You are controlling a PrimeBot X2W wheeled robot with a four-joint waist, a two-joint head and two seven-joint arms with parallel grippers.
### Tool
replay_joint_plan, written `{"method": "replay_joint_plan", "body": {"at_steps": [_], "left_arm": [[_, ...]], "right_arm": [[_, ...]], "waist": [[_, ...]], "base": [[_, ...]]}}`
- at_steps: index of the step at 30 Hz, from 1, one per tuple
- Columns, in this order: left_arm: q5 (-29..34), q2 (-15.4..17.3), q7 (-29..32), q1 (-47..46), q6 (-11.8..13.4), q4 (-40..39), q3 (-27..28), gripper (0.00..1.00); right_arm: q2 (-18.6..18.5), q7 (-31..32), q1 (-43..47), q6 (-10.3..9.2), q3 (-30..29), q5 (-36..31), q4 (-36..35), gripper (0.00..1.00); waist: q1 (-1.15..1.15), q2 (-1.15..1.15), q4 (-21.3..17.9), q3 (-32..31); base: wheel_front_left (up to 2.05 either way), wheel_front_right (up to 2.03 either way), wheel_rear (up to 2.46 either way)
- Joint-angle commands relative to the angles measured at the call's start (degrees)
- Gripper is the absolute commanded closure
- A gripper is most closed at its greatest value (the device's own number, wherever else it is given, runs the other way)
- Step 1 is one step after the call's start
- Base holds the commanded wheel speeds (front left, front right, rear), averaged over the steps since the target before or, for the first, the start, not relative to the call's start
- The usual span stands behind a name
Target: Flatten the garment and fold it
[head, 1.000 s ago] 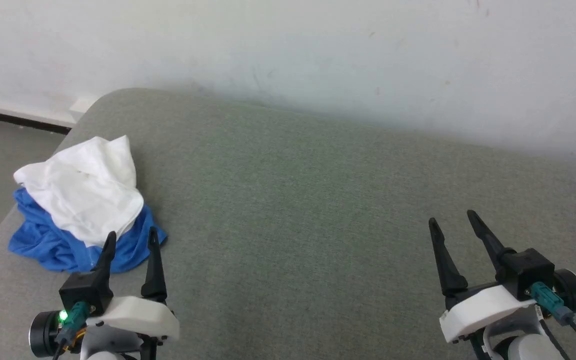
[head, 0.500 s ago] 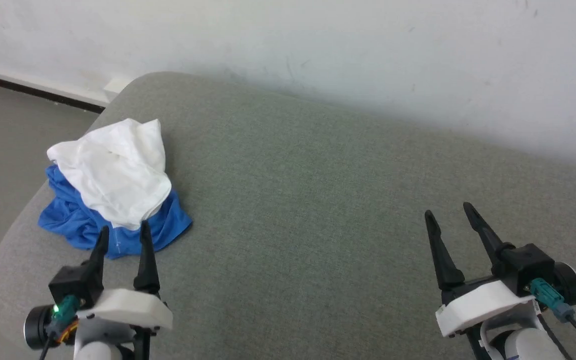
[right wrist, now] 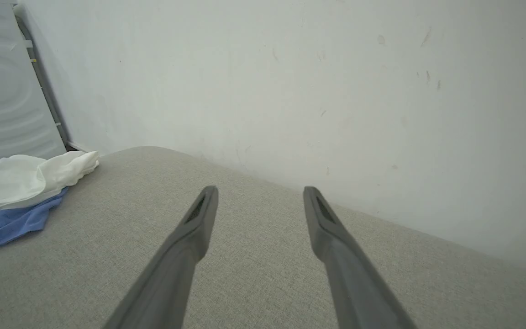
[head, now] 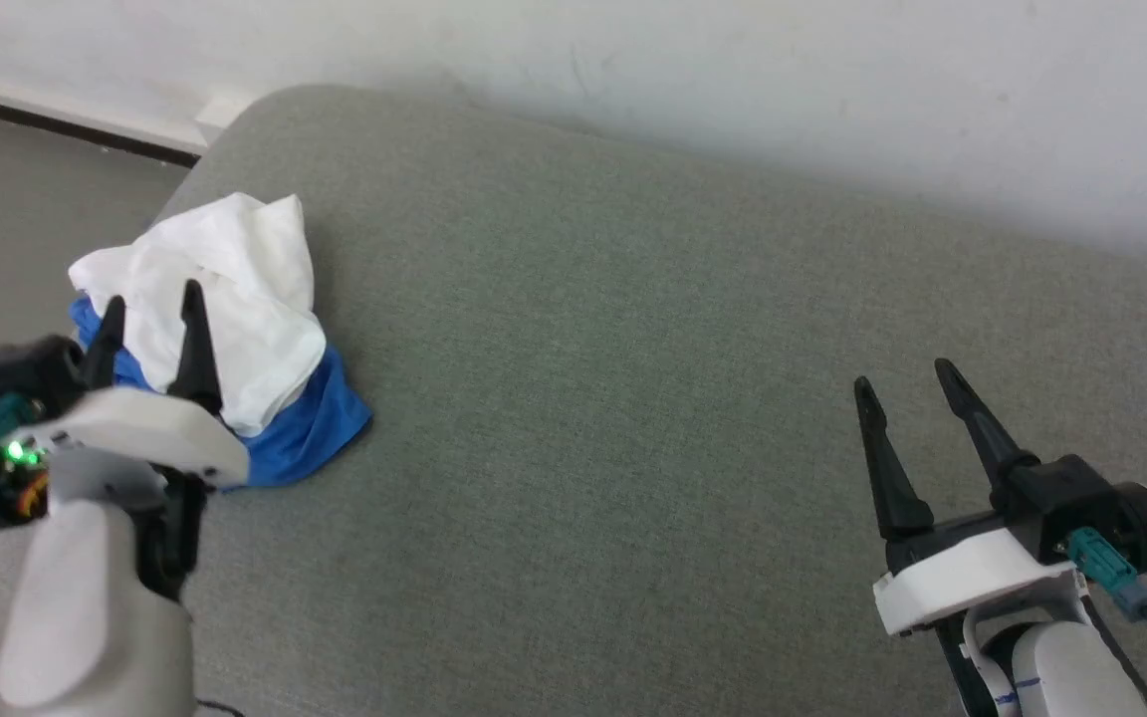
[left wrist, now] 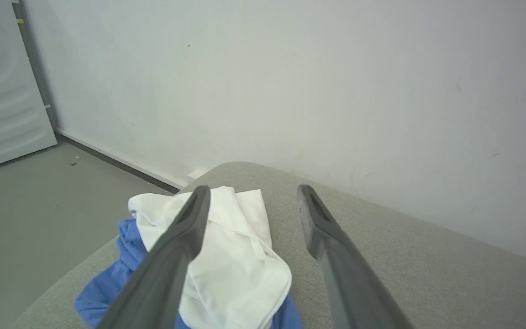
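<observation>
- Garment (head: 245, 299): a crumpled heap, white body bunched over blue cloth, at the left end of the grey cushion (head: 633, 398), near its rounded corner. No sleeve, hem or print can be told apart.
- Left gripper (head: 154, 292): jaws wide apart and empty, poised at the near side of the heap. In the left wrist view, 1 finger overlaps the white cloth and the other lies over bare cushion. It does not touch the cloth yet.
- Right gripper (head: 903, 374): jaws wide apart and empty, over bare cushion, well apart from the garment.
- Step in hand: approach for the 1st grasp. Flattening is not yet begun.
- Next move, as judged: lower the left fingers onto an outer edge of the heap, pinch 1 layer, and draw it toward the open middle of the cushion, where the 2 grippers can spread it.
- Caution: the heap sits near the cushion's edge above the floor (head: 16, 199), so a leftward pull could drag it off.
</observation>
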Motion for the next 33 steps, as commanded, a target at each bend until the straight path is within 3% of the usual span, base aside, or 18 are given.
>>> {"method": "replay_joint_plan", "body": {"at_steps": [1, 14, 26, 27, 28, 30, 33], "left_arm": [[-1.0, 1.3, 0.9, -2.5, -0.7, 2.2, 0.6, 0.00], [-9.0, 10.5, 15.9, -21.7, -2.4, 25.7, 2.1, 0.00], [-13.2, 14.5, 31.2, -25.7, -3.4, 44.9, 0.4, 0.00], [-13.5, 14.7, 32.6, -25.8, -3.4, 46.1, 0.2, 0.04], [-13.8, 14.8, 34.1, -26.0, -3.5, 47.3, 0.0, 0.43], [-14.1, 15.3, 35.5, -26.3, -3.6, 48.6, -0.5, 1.00], [-14.1, 15.7, 35.2, -26.4, -3.6, 48.6, -1.0, 1.00]], "right_arm": [[-0.1, 0.1, -1.0, 0.27, 0.0, -0.5, -0.4, 0.00], [-0.1, 2.2, -4.2, 0.31, 1.8, -2.4, -2.4, 0.00], [-0.1, 1.3, -6.5, 0.34, 4.6, -1.5, -2.3, 0.00], [-0.1, 0.9, -6.7, 0.35, 4.8, -1.4, -2.3, 0.00], [-0.1, 0.6, -6.9, 0.35, 5.0, -1.0, -2.3, 0.00], [-0.1, 0.3, -7.0, 0.35, 5.2, -0.7, -2.1, 0.00], [-0.1, 0.0, -6.8, 0.35, 5.0, -0.5, -1.6, 0.00]], "waist": [[-0.01, 0.00, -0.9, 2.4], [-0.01, 0.00, -3.9, 12.1], [-0.01, 0.00, -5.8, 16.3], [-0.01, 0.00, -5.9, 16.4], [-0.01, 0.00, -6.0, 16.5], [-0.01, 0.00, -6.0, 16.5], [-0.01, 0.00, -6.0, 15.7]], "base": [[0.00, 0.00, 0.00], [0.00, 0.00, 0.00], [0.00, 0.00, 0.00], [0.00, 0.00, 0.00], [0.00, 0.00, 0.00], [0.00, 0.00, 0.00], [0.00, 0.00, 0.00]]}}
